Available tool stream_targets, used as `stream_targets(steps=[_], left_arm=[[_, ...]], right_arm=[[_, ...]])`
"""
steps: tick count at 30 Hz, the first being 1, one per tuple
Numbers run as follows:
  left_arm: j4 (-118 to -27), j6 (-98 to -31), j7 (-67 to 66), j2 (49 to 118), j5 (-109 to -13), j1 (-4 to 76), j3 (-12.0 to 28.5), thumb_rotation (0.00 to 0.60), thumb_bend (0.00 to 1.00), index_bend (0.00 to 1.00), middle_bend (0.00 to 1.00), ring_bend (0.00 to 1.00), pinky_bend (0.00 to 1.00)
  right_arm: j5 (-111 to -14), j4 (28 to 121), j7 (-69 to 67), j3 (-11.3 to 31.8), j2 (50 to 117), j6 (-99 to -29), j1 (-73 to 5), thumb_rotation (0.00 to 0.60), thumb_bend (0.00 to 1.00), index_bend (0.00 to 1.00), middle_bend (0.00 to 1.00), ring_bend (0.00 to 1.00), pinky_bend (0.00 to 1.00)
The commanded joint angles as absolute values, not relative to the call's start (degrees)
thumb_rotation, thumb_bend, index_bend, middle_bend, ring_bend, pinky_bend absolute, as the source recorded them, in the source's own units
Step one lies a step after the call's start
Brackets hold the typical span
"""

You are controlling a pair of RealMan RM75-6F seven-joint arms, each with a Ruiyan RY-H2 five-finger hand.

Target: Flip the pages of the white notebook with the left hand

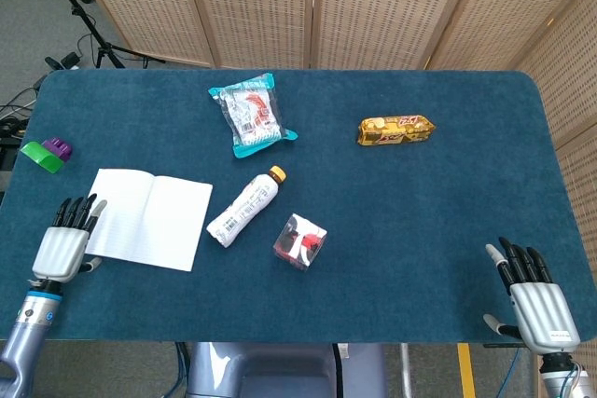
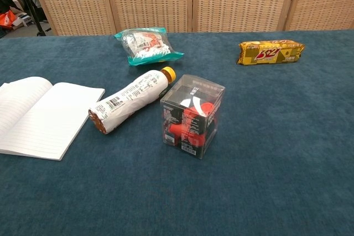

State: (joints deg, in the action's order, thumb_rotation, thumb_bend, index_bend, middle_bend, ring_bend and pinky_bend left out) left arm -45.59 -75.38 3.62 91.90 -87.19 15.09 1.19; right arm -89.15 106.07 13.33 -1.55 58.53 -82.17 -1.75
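Note:
The white notebook lies open and flat on the blue table at the left, lined pages up; the chest view shows the notebook at its left edge. My left hand hovers at the notebook's near-left corner, fingers straight and apart, holding nothing; its fingertips reach the page's left edge. My right hand is open at the table's near-right corner, far from the notebook. Neither hand shows in the chest view.
A white bottle lies on its side right of the notebook, next to a clear box with red contents. A teal snack bag and a yellow biscuit pack lie farther back. A green-and-purple object sits at the left edge.

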Motion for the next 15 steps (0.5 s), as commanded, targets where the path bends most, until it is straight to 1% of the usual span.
stream_targets(steps=[1, 4, 6, 8, 12, 14, 15], left_arm=[[-45.4, -75.5, 3.6, 92.0, -87.2, 15.1, 1.2, 0.600, 0.03, 0.00, 0.00, 0.00, 0.00], [-45.0, -75.7, 3.2, 92.2, -87.2, 15.1, 1.1, 0.600, 0.05, 0.00, 0.00, 0.00, 0.00], [-44.7, -75.9, 3.0, 92.4, -87.3, 15.1, 1.1, 0.600, 0.09, 0.00, 0.00, 0.00, 0.00], [-44.4, -76.3, 2.8, 92.6, -87.4, 15.1, 1.0, 0.600, 0.15, 0.00, 0.00, 0.00, 0.00], [-43.9, -77.4, 2.2, 93.1, -87.7, 15.1, 1.1, 0.600, 0.20, 0.00, 0.00, 0.00, 0.00], [-43.7, -77.9, 2.1, 93.2, -87.8, 15.1, 1.1, 0.600, 0.23, 0.00, 0.00, 0.00, 0.00], [-43.7, -78.0, 2.2, 93.2, -87.9, 15.2, 1.1, 0.600, 0.26, 0.00, 0.00, 0.00, 0.00]], right_arm=[[-89.2, 106.1, 13.3, -1.5, 58.5, -82.2, -1.7, 0.600, 0.00, 0.00, 0.00, 0.00, 0.00], [-89.2, 106.1, 13.3, -1.6, 58.5, -82.2, -1.7, 0.600, 0.00, 0.00, 0.00, 0.00, 0.00], [-89.2, 106.1, 13.2, -1.6, 58.5, -82.2, -1.7, 0.600, 0.00, 0.00, 0.00, 0.00, 0.00], [-89.2, 106.1, 13.2, -1.6, 58.5, -82.1, -1.8, 0.600, 0.00, 0.00, 0.00, 0.00, 0.00], [-89.2, 106.1, 13.2, -1.6, 58.5, -82.1, -1.8, 0.600, 0.00, 0.00, 0.00, 0.00, 0.00], [-89.2, 106.1, 13.1, -1.6, 58.5, -82.1, -1.8, 0.600, 0.00, 0.00, 0.00, 0.00, 0.00], [-89.2, 106.1, 13.1, -1.6, 58.5, -82.1, -1.8, 0.600, 0.00, 0.00, 0.00, 0.00, 0.00]])
